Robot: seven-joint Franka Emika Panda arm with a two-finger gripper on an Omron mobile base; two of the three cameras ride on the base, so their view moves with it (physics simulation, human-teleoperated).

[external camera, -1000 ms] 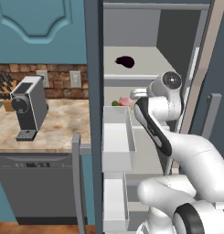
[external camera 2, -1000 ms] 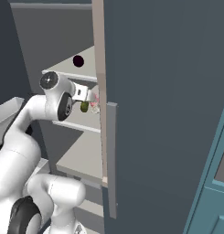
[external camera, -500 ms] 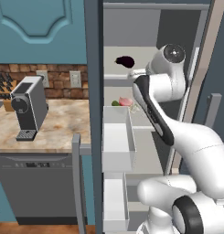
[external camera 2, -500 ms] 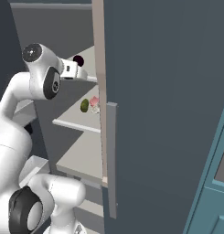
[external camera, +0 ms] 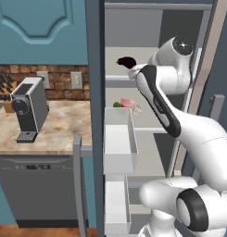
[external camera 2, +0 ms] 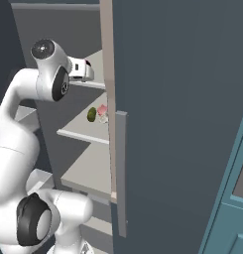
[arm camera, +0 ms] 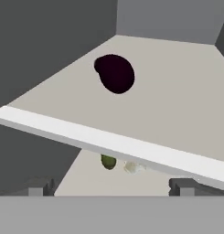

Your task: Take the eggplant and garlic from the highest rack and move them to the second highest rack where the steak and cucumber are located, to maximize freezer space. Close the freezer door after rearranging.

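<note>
The dark purple eggplant (arm camera: 115, 73) lies on the highest rack (arm camera: 177, 105), toward its back left, and is also the dark lump (external camera: 126, 61) in the left base view. My gripper (arm camera: 111, 187) is open and empty, level with that rack's front edge and short of the eggplant (external camera: 132, 69) (external camera 2: 87, 69). On the second highest rack (external camera 2: 78, 136) lie the green cucumber (arm camera: 108, 161) (external camera 2: 91, 114), the pink steak (external camera: 128, 102) (external camera 2: 101, 110) and a pale garlic (arm camera: 130, 167) (external camera: 136, 109), close together.
The freezer door (external camera 2: 182, 124) stands open at the left, with its handle (external camera 2: 121, 173) on the side away from my arm. White door bins (external camera: 118, 139) hang on the left. A coffee machine (external camera: 28, 106) stands on the counter (external camera: 50, 134) outside.
My arm has risen from the second highest rack to the highest one, and the hand now points at the eggplant. The food on the second rack has stayed put.
</note>
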